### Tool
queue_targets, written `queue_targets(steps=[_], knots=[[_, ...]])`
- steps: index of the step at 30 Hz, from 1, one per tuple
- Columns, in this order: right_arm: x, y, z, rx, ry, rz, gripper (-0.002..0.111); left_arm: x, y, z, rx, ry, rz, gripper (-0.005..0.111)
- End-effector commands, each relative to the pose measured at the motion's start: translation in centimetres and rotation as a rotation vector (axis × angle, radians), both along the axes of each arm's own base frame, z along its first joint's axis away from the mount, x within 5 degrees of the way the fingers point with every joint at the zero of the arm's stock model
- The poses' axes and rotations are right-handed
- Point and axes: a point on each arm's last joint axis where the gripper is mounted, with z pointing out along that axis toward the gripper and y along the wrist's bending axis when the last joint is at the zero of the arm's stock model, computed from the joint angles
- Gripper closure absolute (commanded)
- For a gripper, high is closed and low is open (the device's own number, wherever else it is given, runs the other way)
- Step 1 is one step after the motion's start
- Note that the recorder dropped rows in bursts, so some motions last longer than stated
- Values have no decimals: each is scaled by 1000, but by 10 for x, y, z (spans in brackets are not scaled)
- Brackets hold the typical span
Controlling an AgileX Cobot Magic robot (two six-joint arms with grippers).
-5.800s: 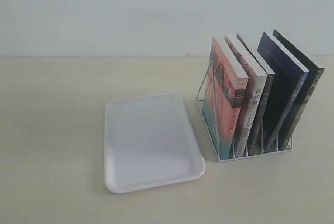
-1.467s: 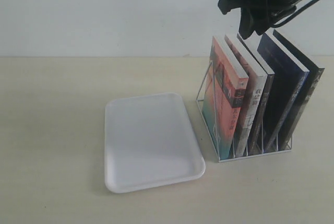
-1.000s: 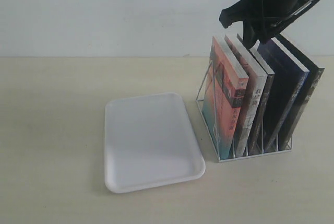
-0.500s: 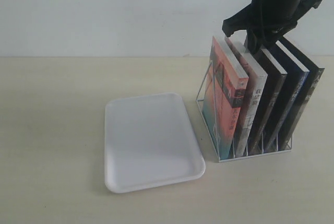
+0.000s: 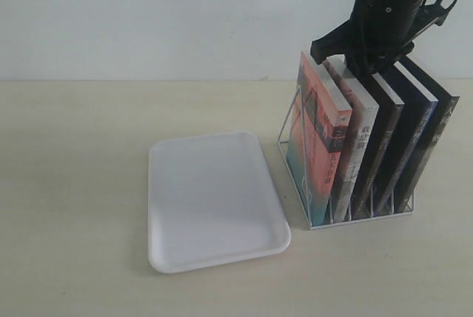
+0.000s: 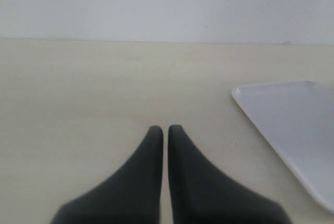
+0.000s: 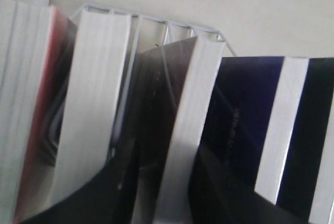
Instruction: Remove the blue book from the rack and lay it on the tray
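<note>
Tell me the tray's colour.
The tray is plain white, best seen in the exterior view.

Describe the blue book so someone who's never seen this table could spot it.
Find the wire rack beside the white tray; it holds five books. The blue book is fourth from the tray, navy-covered, between a brown-black book and a black one.

the right gripper (image 7: 166, 179) straddles the dark brown book (image 7: 152, 85), beside the blue book (image 7: 246, 104).

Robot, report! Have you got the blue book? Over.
Right end effector open, straddling the brown-black book. Left end effector shut. Blue book in rack, ungripped.
</note>
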Motion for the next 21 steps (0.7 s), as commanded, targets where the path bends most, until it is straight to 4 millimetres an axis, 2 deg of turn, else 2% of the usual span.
queue_targets(steps=[1,4,5,13,17,21], knots=[[0,0,2,-2,-6,0,84,0,0,1,-12,-8,1,103],[1,1,-1,-5,1,0,105,0,0,1,-12,-8,1,103],[2,1,-2,-6,3,0,108,0,0,1,-12,-8,1,103],[4,0,-3,-24,-3,1,108,0,0,1,-12,-8,1,103],[4,-3,15,-26,-65,-4,108,0,0,1,-12,-8,1,103],[-4,-5,50,10,-158,0,108,0,0,1,-12,-8,1,103]])
